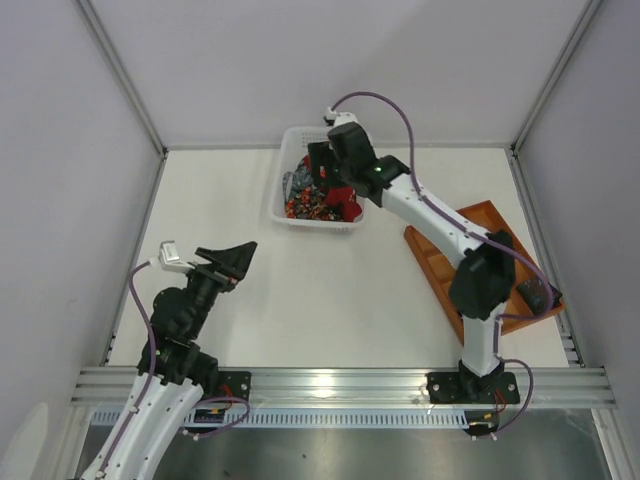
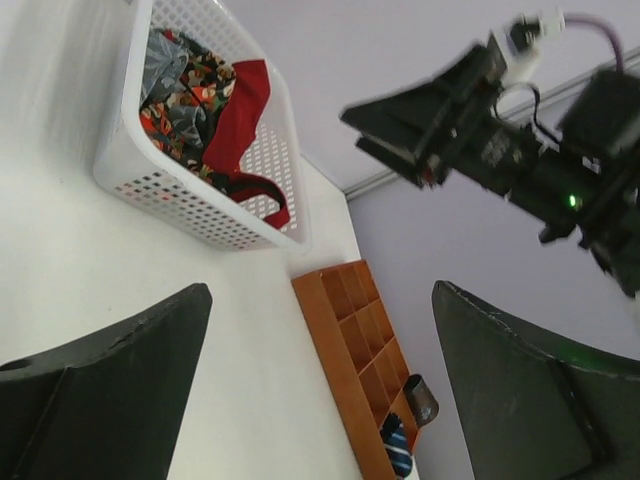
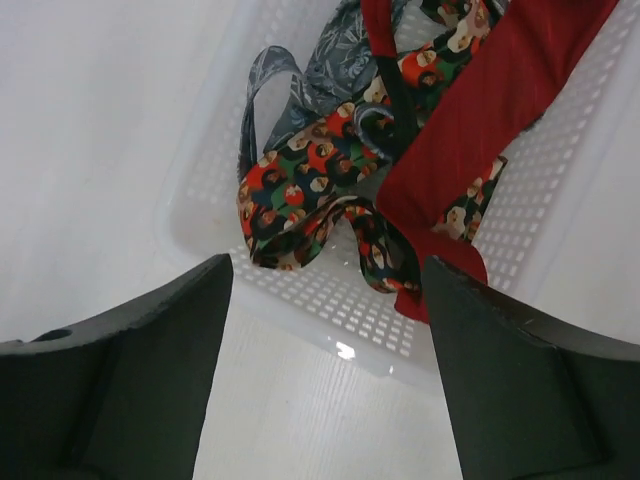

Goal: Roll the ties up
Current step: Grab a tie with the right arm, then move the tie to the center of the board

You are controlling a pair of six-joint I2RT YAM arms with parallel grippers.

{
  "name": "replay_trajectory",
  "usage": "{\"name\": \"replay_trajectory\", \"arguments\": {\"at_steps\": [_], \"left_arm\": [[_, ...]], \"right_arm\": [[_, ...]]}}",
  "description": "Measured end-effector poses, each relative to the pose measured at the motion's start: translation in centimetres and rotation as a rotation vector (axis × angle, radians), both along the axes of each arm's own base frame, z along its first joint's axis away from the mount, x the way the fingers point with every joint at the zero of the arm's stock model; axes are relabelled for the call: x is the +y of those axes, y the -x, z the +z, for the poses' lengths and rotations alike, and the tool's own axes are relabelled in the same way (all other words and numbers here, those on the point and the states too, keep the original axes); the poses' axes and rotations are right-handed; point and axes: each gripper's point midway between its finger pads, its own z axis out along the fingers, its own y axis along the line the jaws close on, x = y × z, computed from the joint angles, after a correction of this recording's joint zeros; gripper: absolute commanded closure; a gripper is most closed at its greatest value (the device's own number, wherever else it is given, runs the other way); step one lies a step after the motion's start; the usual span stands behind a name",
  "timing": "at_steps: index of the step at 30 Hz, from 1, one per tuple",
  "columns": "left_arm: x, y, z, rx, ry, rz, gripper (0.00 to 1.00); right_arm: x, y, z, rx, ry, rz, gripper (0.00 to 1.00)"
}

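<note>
Several ties lie tangled in the white basket (image 1: pixel 278 205) at the back of the table. The plain red tie (image 3: pixel 500 110) drapes over dark floral ties (image 3: pixel 300 190) and a grey patterned one (image 3: pixel 300 90). The left wrist view shows the same red tie (image 2: pixel 240 115) and floral ties (image 2: pixel 185 100). My right gripper (image 3: pixel 328 275) hangs open and empty just above the basket's wall (image 3: pixel 330 320); from above it (image 1: pixel 322 172) is over the pile. My left gripper (image 1: pixel 240 258) stands open and empty at the table's left, aimed across the table (image 2: pixel 322 290).
An orange-brown gridded tray (image 1: pixel 440 262) lies at the right, under my right arm. A rolled navy striped tie (image 2: pixel 397 445) and a dark roll (image 2: pixel 422 397) sit in cells at one end of it. Enclosure walls ring the table; a metal rail (image 1: pixel 340 380) runs along the near edge.
</note>
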Motion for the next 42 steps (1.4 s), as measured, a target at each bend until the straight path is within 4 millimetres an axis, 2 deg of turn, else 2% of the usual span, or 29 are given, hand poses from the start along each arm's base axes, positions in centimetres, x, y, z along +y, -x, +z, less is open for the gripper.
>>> {"name": "replay_trajectory", "arguments": {"at_steps": [3,7,9,11,15,20,22,25,28,30,32,34,36,38,40,42], "left_arm": [[-0.3,0.1,-0.8,0.031,-0.048,-0.022,0.0],[-0.3,0.1,-1.7,0.066,-0.144,-0.033,0.0],[-0.1,0.2,-1.5,0.065,-0.187,-0.033,0.0],[0.0,0.2,-1.0,0.053,-0.22,-0.034,0.0],[-0.3,0.0,0.0,0.032,-0.27,-0.059,0.02],[-1.5,-0.5,-0.9,0.061,-0.294,-0.12,0.04],[-1.8,-0.5,-1.2,0.072,-0.296,-0.135,0.04],[-1.8,-0.6,-1.3,0.075,-0.296,-0.139,0.0],[-1.6,-0.7,-1.2,0.08,-0.298,-0.124,0.0],[-1.2,-0.8,-1.0,0.095,-0.302,-0.099,0.0],[-0.4,-1.1,-0.6,0.112,-0.31,-0.057,0.0],[0.5,-1.2,0.2,0.12,-0.316,-0.007,0.0],[1.4,-1.1,1.5,0.11,-0.313,0.046,0.0],[2.9,-0.7,3.1,0.084,-0.298,0.125,0.0],[4.5,0.0,4.3,0.055,-0.282,0.201,0.0],[6.8,1.5,6.1,0.01,-0.249,0.305,0.0]], "right_arm": [[2.6,-2.3,-2.0,-0.003,0.095,-0.011,0.22],[3.5,-4.3,-6.7,0.027,0.251,-0.053,0.25],[2.3,-3.9,-10.0,0.081,0.362,-0.064,0.28],[1.0,-3.2,-12.0,0.125,0.452,-0.072,0.28],[-1.0,-2.5,-13.1,0.136,0.574,-0.091,0.27],[-2.6,-2.2,-14.1,0.137,0.676,-0.083,0.29],[-3.1,-2.5,-14.1,0.137,0.696,-0.077,0.49],[-3.6,-3.0,-14.0,0.13,0.704,-0.08,0.92],[-3.9,-3.8,-13.6,0.113,0.7,-0.089,1.0],[-3.7,-4.3,-12.8,0.095,0.68,-0.09,1.0],[-2.8,-4.9,-11.1,0.061,0.637,-0.086,1.0],[-0.8,-5.2,-7.9,0.003,0.559,-0.065,1.0],[1.8,-4.6,-3.8,-0.06,0.461,-0.013,1.0],[5.0,-2.6,1.0,-0.122,0.328,0.084,1.0],[7.7,0.4,5.7,-0.17,0.198,0.192,1.0],[10.2,5.2,11.1,-0.183,0.002,0.352,1.0]]}}
